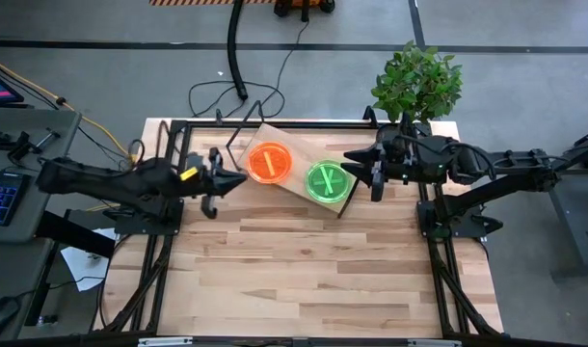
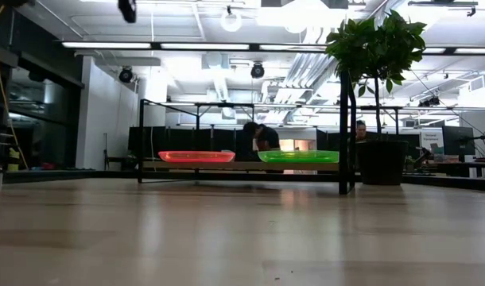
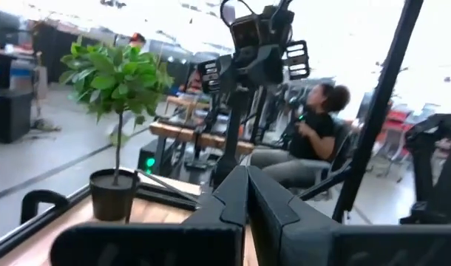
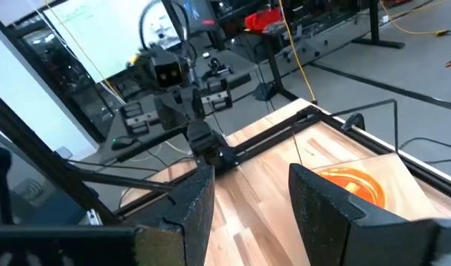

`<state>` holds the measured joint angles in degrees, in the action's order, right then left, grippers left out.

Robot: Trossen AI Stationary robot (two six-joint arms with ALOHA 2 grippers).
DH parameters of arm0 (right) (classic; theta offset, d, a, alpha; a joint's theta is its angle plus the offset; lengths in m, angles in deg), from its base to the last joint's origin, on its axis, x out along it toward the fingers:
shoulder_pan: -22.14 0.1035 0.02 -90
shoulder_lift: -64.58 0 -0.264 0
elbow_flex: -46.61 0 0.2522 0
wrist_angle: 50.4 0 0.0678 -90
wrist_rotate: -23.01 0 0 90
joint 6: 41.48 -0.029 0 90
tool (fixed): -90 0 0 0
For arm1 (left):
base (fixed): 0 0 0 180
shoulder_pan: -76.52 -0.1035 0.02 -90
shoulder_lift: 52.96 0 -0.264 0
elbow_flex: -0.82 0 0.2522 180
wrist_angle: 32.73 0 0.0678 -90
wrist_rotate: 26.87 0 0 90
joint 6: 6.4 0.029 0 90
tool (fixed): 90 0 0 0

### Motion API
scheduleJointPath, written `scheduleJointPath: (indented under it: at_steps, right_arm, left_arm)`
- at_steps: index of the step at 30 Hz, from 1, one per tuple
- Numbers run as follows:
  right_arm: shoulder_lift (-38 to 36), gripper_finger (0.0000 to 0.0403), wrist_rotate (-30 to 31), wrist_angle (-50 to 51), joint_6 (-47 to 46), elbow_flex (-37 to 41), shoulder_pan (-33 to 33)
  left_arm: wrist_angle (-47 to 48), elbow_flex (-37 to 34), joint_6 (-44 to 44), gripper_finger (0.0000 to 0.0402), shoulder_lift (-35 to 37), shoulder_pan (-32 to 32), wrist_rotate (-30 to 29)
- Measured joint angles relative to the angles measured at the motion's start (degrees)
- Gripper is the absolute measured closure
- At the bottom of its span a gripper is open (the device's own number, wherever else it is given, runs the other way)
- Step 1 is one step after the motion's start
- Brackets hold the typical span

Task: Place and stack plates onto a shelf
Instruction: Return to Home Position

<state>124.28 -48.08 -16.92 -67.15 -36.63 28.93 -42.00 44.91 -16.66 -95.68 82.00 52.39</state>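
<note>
Pale plank counter (image 2: 242, 230) in foreground: I see no plates on it, so stacking reads as complete.
Item 1: light wooden shelf on dark wire legs (image 1: 299, 191), toward the counter's far edge, carrying a neon orange translucent plate stack (image 1: 270, 162) and a neon green translucent plate stack (image 1: 327, 181) side by side; I cannot count layers. Item 2: left tool (image 1: 238, 179), fingers pressed together, empty, just beside the orange stack. Item 3: right tool (image 4: 251, 177), fingers spread, empty, just beside the green stack. Outstanding, by my reading: parking both arms.
</note>
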Motion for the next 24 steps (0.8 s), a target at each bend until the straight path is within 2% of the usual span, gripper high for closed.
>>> scheduleJointPath:
  at_steps: [5, 11, 20, 24]
  right_arm:
    - [-0.01, 0.0247, -1.97, -0.27, 0.05, 0.00, 0.00]
    - [-0.01, 0.0247, -1.97, 0.67, -2.89, 0.00, 0.00]
    - [-0.02, 0.0247, -1.98, 1.02, -5.88, 0.00, 0.00]
    - [-0.02, 0.0247, -2.20, 1.04, -6.03, 0.00, -0.02]
  left_arm:
    - [-5.13, -8.16, -1.60, 0.0401, 6.35, -0.62, 2.63]
    - [-7.74, -14.97, -5.61, 0.0401, 10.98, -0.35, 2.89]
    - [-19.09, -24.60, -8.36, 0.0401, 14.85, 2.74, 2.45]
    - [-20.14, -27.06, -9.17, 0.0401, 16.03, 2.90, 1.48]
